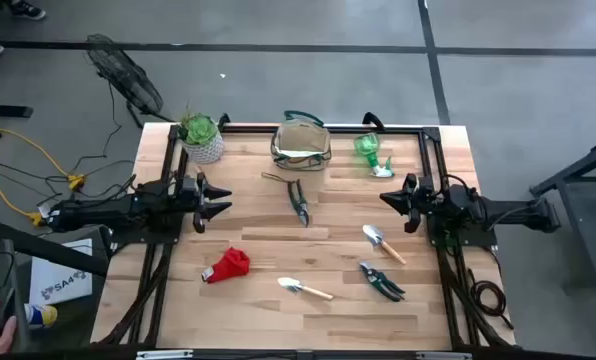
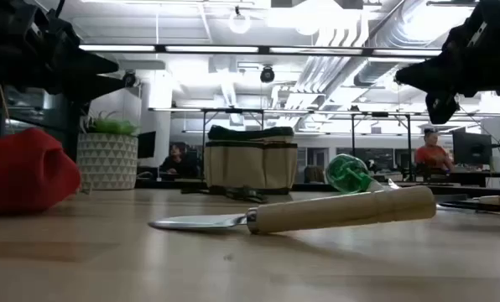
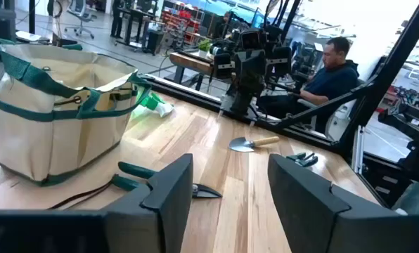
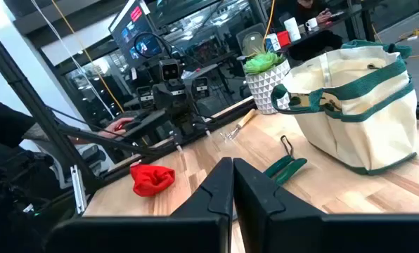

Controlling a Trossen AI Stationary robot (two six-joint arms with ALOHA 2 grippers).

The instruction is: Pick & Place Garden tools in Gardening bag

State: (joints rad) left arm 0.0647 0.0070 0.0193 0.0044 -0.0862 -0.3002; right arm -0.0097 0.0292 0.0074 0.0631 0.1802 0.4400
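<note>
1. Left claw (image 1: 221,201) hovers at the left edge of the pale wooden surface (image 1: 318,300), fingers partly open, holding nothing.
2. Right claw (image 1: 387,198) at the right edge, fingers pressed together, empty.
3. Between the claws: dark green-handled pruning shears (image 1: 299,201), apart from both.
4. Red cloth piece (image 1: 227,265) lies nearer the left claw; silver-bladed trowel with pale wooden handle (image 1: 383,243) nearer the right.
5. Round beige fabric bag with green trim (image 1: 301,146) stands upright at the far edge, centred.

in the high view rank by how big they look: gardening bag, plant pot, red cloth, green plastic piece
1. gardening bag
2. plant pot with its plant, and red cloth: look about alike, not ranked.
3. green plastic piece, smallest.
</note>
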